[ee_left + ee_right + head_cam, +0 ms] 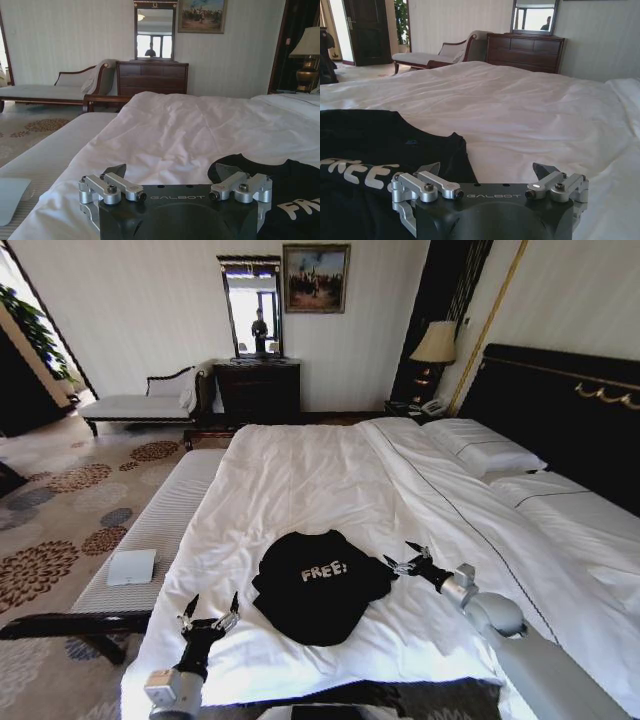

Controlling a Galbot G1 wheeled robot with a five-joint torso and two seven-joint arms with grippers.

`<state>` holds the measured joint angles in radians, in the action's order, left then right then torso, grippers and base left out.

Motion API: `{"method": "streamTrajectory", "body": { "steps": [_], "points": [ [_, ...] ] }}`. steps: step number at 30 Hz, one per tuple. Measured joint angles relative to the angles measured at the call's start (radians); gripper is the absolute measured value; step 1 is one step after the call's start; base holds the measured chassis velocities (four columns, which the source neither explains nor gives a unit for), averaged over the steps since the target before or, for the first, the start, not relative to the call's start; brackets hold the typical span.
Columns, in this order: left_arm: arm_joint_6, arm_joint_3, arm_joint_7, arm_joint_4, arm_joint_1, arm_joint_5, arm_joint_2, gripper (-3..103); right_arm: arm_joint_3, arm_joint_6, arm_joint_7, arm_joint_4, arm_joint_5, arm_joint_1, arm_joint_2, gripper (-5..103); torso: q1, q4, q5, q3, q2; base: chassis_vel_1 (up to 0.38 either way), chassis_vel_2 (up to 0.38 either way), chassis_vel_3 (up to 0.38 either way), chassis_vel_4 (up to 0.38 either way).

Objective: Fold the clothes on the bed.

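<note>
The black T-shirt point(318, 585) is lying flat on the white duvet of the bed point(330, 480), near its foot edge, lettering up, and it is sitting between my two pincers. My left pincer point(208, 615) is hovering just beside the shirt's left edge, fingers spread wide and holding nothing; in the left wrist view the shirt point(280, 195) is lying off toward my right finger point(243, 187). My right pincer point(408, 560) is hovering at the shirt's right sleeve, equally wide open and empty; in the right wrist view the fabric point(375, 165) is reaching almost under my finger point(426, 185). The right pincer is looking the nearer of the two to cloth. The shirt's long axis is running from collar, toward the far side of the bed, to hem, toward me. Nothing is standing between either pincer and the shirt; a small, flat white object point(131, 567) is resting well apart on the bench point(165, 525).
</note>
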<state>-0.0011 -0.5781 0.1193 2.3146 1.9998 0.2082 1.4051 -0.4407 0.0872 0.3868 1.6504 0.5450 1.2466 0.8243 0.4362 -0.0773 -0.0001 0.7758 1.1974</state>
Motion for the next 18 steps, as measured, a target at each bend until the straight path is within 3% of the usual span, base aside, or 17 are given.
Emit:
{"method": "streamTrajectory", "body": {
  "steps": [8, 11, 18],
  "points": [
    [0.008, 0.013, 0.003, 0.002, -0.001, -0.013, -0.001, 100, 0.149, 0.032, -0.009, -0.082, 0.050, -0.162, 0.007, 100, 0.000, 0.0003, -0.0001, 0.000, 0.000, 0.000, 0.000, 0.000, 0.000],
    [0.008, 0.008, 0.003, 0.002, 0.003, -0.020, -0.005, 100, 0.234, 0.036, -0.009, -0.134, 0.045, -0.240, 0.020, 100, 0.000, 0.0003, 0.0000, 0.000, 0.000, 0.000, 0.000, 0.000, 0.000],
    [0.007, 0.003, 0.003, 0.001, 0.004, -0.020, 0.003, 100, 0.318, 0.038, -0.009, -0.186, 0.011, -0.303, 0.052, 100, 0.000, 0.0003, 0.0000, 0.000, 0.000, 0.000, 0.000, 0.000, 0.000]
  ]
}}
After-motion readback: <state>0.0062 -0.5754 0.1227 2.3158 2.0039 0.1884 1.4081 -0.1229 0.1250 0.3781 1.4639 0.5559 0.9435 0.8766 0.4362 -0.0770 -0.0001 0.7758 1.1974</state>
